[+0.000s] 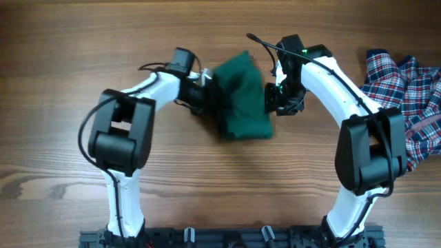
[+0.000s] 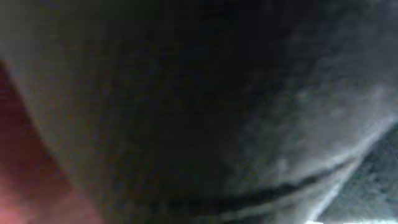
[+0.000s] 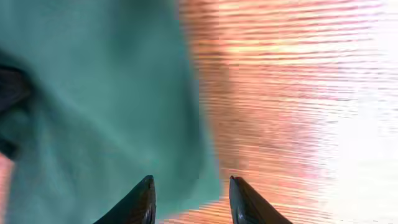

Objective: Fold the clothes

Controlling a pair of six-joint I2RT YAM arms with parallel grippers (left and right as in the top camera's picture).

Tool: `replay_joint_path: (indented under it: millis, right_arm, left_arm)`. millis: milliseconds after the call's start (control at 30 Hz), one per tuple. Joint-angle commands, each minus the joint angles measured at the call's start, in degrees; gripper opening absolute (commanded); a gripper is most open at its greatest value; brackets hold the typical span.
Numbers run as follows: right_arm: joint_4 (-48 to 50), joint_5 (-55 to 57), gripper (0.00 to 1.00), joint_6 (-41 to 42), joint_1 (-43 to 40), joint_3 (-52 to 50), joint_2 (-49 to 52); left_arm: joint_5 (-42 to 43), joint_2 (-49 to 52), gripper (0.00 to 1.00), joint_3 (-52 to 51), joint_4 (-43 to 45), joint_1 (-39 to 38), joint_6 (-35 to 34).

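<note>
Overhead, we see the dark green garment (image 1: 241,96) bunched at the middle of the surface (image 1: 62,41), its long axis running from the far side toward the arm bases. The left claw (image 1: 204,93) meets its left edge. Blurred dark cloth fills the left wrist view, so we cannot tell whether that claw is clenched. The right claw (image 3: 191,200) stands released at the right edge, a cloth corner between its spread fingers. The plaid garment (image 1: 408,89) lies crumpled well apart, far right.
</note>
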Motion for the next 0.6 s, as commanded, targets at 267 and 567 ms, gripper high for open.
replay_joint_path:
  millis: [267,567]
  right_arm:
    - [0.66,2.86,0.40,0.13,-0.46,0.02,-6.54]
    - [0.42,2.86,0.40,0.20,-0.46,0.02,-6.54]
  left_arm:
    - [-6.60,-4.76,0.04,-0.55,-13.14,19.63,15.56]
    - [-11.78,-6.88,0.04,-0.55,-16.02,44.13,18.01]
